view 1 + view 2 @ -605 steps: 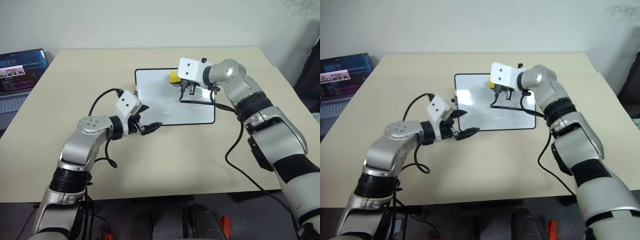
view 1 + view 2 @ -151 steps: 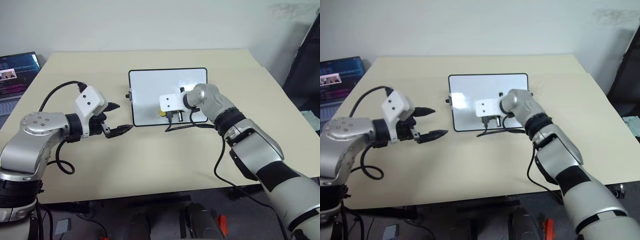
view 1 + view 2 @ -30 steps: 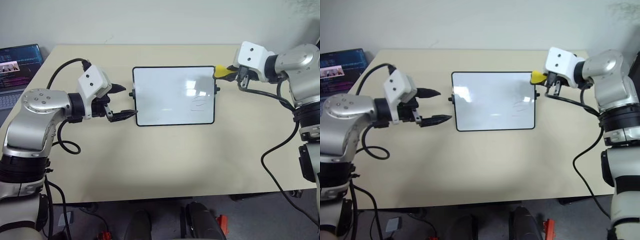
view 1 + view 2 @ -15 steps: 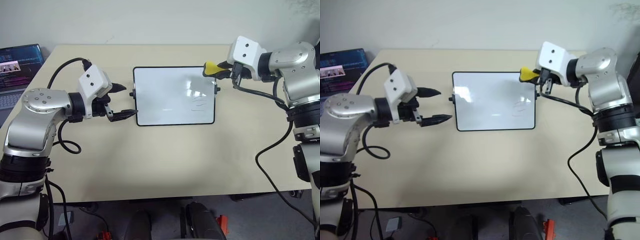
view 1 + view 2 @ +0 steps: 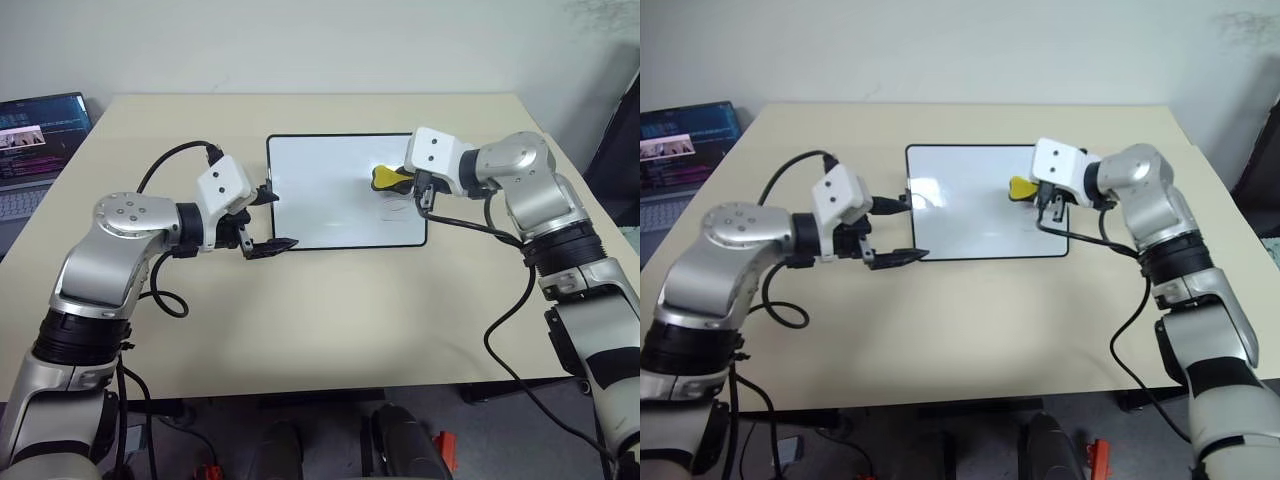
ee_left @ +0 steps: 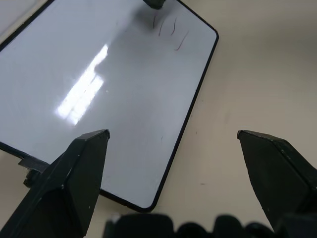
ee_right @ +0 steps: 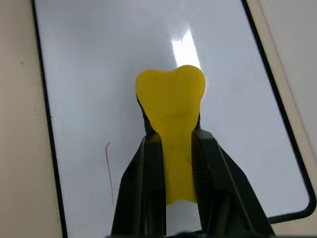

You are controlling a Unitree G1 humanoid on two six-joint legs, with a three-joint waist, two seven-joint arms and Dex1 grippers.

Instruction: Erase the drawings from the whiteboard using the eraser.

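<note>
Yellow eraser (image 7: 171,134) sits pinched between the two black fingers (image 7: 143,193) of the right gripper (image 5: 400,181), its rounded end sticking out past the fingertips. Under it lies the whiteboard (image 5: 320,180), flat on the beige table (image 5: 330,320); whether the eraser touches the surface cannot be told. Beside it, near the board's right short edge, thin dark drawings (image 6: 171,30) are on the white. Across the board from the eraser, the left gripper (image 5: 268,220) hangs at the opposite short edge, fingers spread wide, nothing between them. Farther that way, a laptop (image 5: 35,150) stands off the table's corner.
</note>
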